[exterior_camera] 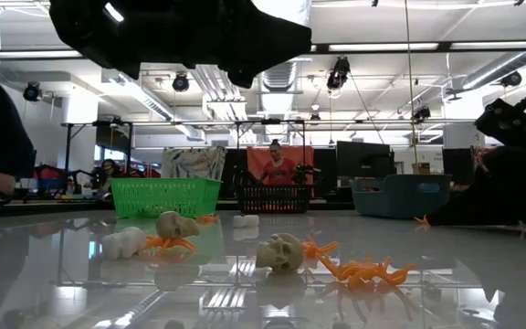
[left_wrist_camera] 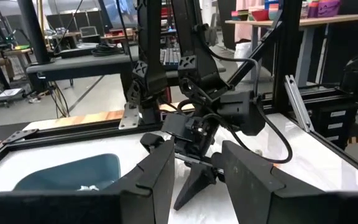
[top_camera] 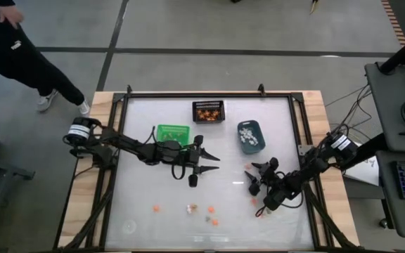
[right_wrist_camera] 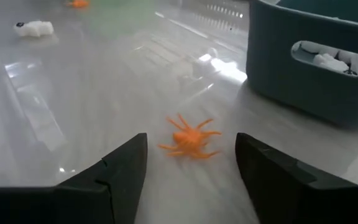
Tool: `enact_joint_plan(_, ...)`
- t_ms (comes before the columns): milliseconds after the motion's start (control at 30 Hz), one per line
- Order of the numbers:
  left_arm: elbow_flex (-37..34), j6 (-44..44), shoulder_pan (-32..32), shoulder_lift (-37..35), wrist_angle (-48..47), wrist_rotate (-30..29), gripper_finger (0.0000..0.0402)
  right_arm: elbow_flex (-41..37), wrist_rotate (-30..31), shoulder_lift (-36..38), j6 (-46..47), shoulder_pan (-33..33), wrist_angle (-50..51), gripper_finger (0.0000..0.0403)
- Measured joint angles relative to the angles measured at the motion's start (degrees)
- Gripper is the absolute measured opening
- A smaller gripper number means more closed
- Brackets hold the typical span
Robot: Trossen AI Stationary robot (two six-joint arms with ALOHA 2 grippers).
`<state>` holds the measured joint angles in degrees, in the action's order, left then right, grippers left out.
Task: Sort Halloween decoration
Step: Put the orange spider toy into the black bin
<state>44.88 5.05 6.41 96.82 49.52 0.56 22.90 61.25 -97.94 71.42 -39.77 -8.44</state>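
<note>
From the near edge of the table, the closest things are the loose Halloween trinkets [top_camera: 191, 208]: about 5 tiny orange, white and tan pieces scattered on the glossy white tabletop [top_camera: 139, 176] near the front rail, among them small tan skulls [exterior_camera: 279, 251] and orange plastic spiders. Further in, toward 3 o'clock, the right gripper [top_camera: 253, 181] hangs low with its fingers spread wide and empty, and 1 small orange plastic spider [right_wrist_camera: 190, 140] lies on the table just ahead of it, roughly centred between the 2 dark fingers, legs splayed all round so it has no real long axis. That arm is clearly the nearer one; I'd judge a short reach forward and down would bracket it. The left gripper [top_camera: 209, 159] waits mid-table, jaws partly apart, holding nothing. Beyond, at about 1 o'clock, the blue-grey plastic bin [top_camera: 249, 135] holds white pieces; at 12 the black mesh basket [top_camera: 208, 111] holds orange ones; at 11 the green plastic basket [top_camera: 171, 132] looks empty.
</note>
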Motion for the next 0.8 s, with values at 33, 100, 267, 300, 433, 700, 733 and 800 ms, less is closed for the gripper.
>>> enact_joint_plan(33,0.0,0.1,-0.1,0.0,0.0,0.0,0.0116,0.0,0.1,-0.2,0.5,0.0,0.0,0.0232)
enact_joint_plan(100,0.0,0.1,0.0,0.0,0.3,0.0,0.0116,0.1,0.1,-0.3,0.9,0.0,0.1,0.0224)
enact_joint_plan(267,0.0,0.4,0.0,-0.1,0.6,0.0,0.0116,0.0,-0.2,0.1,1.0,0.4,0.3,0.0193)
enact_joint_plan(300,0.0,0.4,0.0,-0.1,0.6,0.0,0.0116,0.0,-0.3,0.1,1.0,0.4,0.4,0.0186)
enact_joint_plan(433,0.0,0.4,0.0,-0.1,0.6,0.0,0.0116,0.0,-0.4,0.2,1.0,0.4,0.4,0.0159)
enact_joint_plan(700,0.0,0.4,0.0,-0.1,0.6,0.0,0.0116,0.0,-1.7,1.7,0.1,0.5,0.4,0.0146)
enact_joint_plan(733,0.0,0.4,0.0,-0.1,0.6,0.0,0.0116,0.0,-2.1,2.1,-0.3,0.5,0.3,0.0145)
enact_joint_plan(800,0.0,0.4,0.0,-0.1,0.6,0.0,0.0116,0.0,-2.6,2.8,-0.9,0.4,0.2,0.0145)
